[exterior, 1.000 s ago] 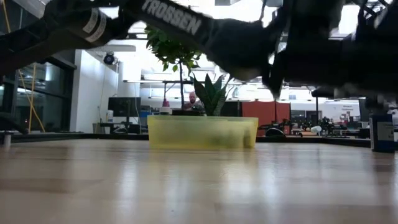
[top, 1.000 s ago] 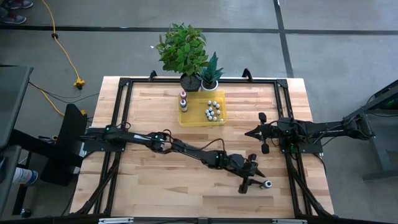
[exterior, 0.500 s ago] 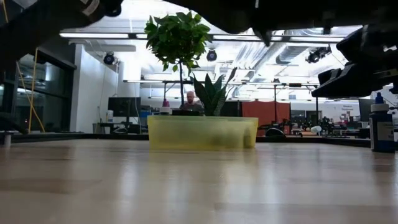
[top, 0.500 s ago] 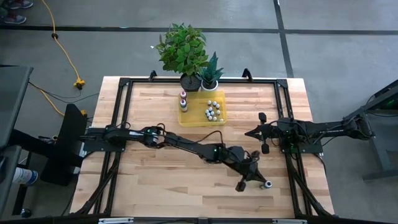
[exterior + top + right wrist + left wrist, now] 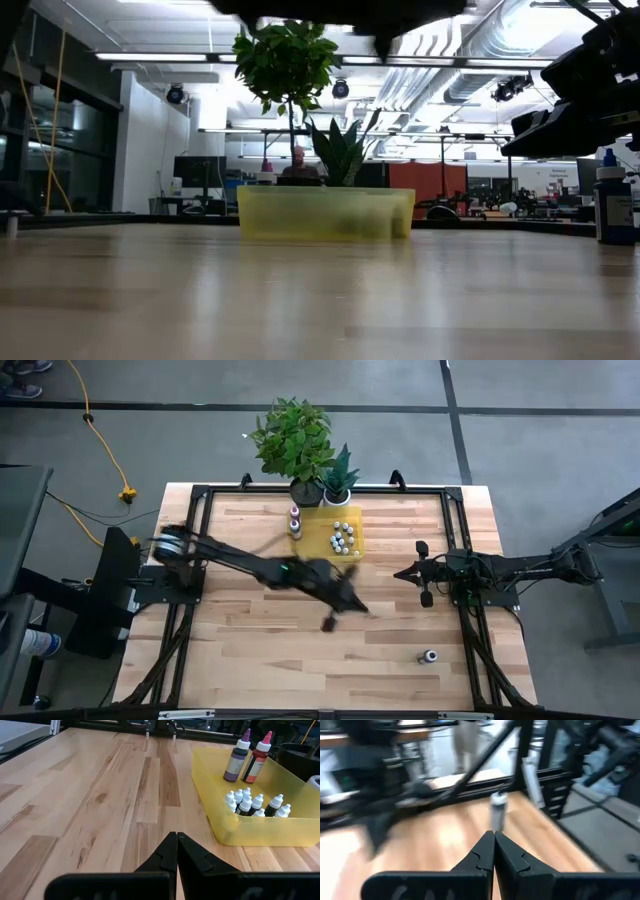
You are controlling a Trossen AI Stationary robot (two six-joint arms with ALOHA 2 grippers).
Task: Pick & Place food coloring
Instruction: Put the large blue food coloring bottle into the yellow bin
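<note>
A wooden tabletop (image 5: 250,640) seen from above carries two dark robot arms. The left hand (image 5: 345,603) hangs over the middle of the tabletop, blurred, its two fingers pressed together with nothing between them. The right hand (image 5: 405,573) rests near the right edge, its fingers likewise closed and empty. A flat yellow tray (image 5: 305,550) sits toward the back, just in front of two potted plants: a leafy one (image 5: 290,438) and a smaller spiky one (image 5: 340,472). Inside the tray, two taller bottles stand at one end, one purple (image 5: 236,759) and one red (image 5: 258,760), and a cluster of small white-capped bottles (image 5: 252,804) stands at the other; at least seven caps show, though some overlap. One more bottle (image 5: 429,656) lies alone on the tabletop near the front right, well apart from the tray.
</note>
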